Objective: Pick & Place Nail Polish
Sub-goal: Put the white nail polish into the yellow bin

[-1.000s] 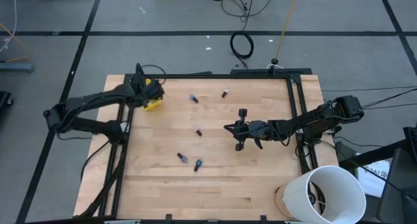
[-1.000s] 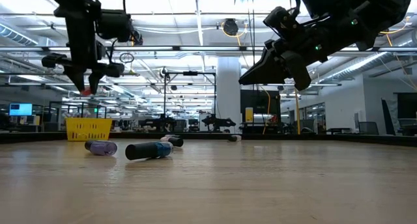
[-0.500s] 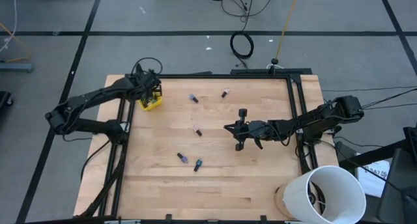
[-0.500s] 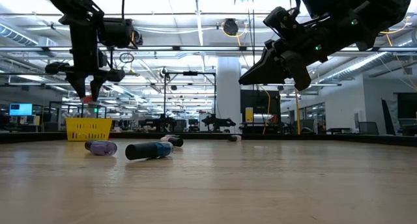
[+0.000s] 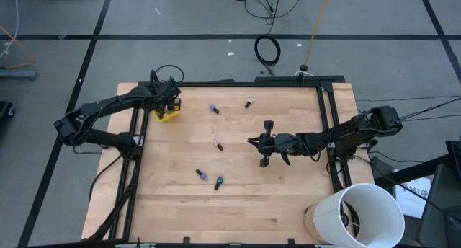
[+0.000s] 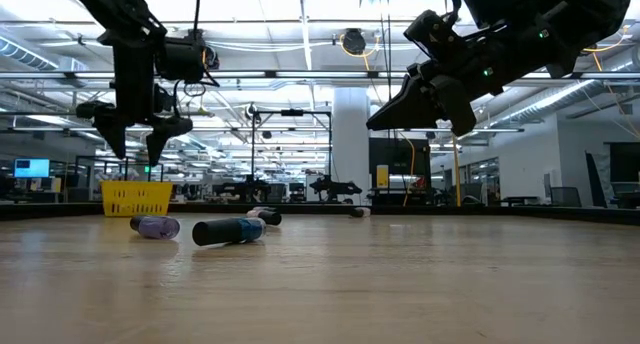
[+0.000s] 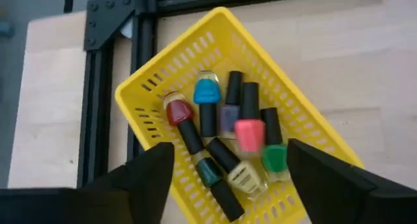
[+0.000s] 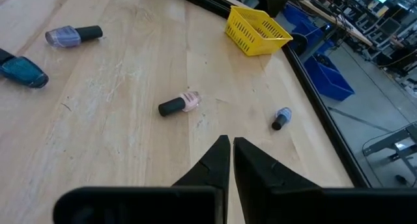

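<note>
The left gripper [image 6: 135, 149] hung spread wide above the yellow basket [image 7: 159, 87] — a pink nail polish bottle [image 7: 249, 134] among bottles inside; the right gripper [image 8: 231, 146] waited pinched shut mid-table.

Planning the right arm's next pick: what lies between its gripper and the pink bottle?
Bare wood, in the right wrist view: nothing between the right gripper and the pink bottle.

The worktop [image 5: 238, 197] is pale wood with visible grain and a smooth, matt finish, edged by a black metal frame [image 7: 142, 28]. A yellow plastic basket [image 7: 156, 87] with slotted walls holds nail polish bottles [image 7: 249, 134] of glossy glass with matt black caps.
</note>
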